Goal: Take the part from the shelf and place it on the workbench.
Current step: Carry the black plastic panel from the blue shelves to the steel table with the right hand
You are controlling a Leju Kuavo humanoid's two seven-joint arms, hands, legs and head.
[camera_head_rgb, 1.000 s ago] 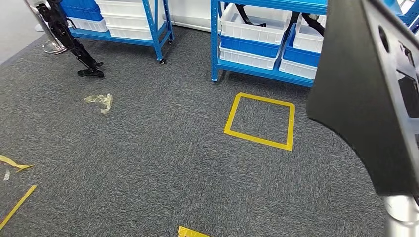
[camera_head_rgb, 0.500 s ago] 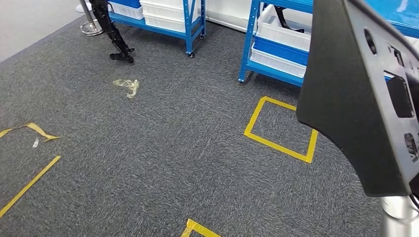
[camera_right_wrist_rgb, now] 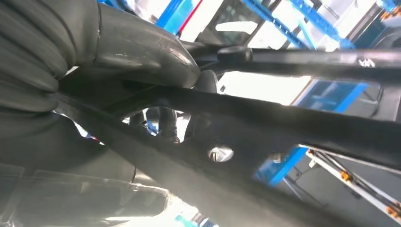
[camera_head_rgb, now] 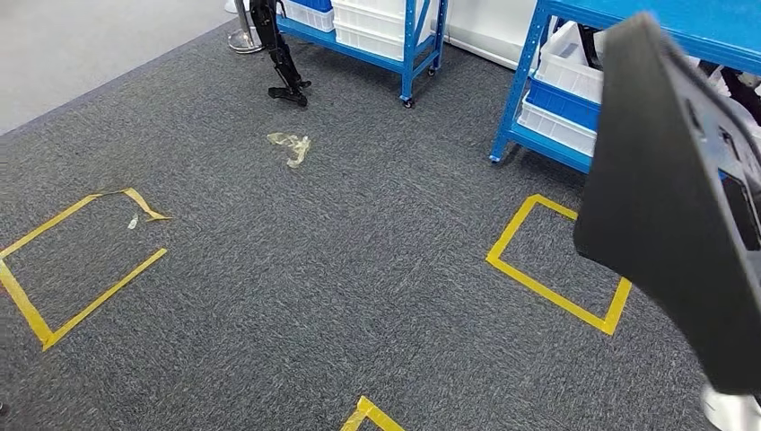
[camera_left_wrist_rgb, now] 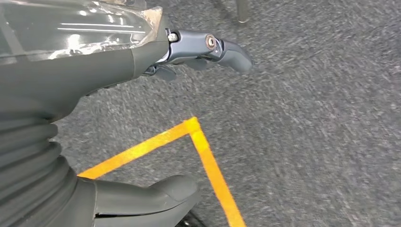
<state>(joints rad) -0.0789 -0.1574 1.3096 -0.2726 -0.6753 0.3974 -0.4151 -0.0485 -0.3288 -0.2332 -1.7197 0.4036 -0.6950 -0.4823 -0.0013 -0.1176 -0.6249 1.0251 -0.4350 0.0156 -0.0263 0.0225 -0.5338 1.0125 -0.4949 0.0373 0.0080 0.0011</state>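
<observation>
Part: black panel, which your right hand grips, raised above grey carpet near blue shelf. Your left hand: fingers apart, grasping nothing, over yellow tape.

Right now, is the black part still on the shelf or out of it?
Out. The right hand grips the black part, raised above the carpet, in front of the blue shelf.
</observation>
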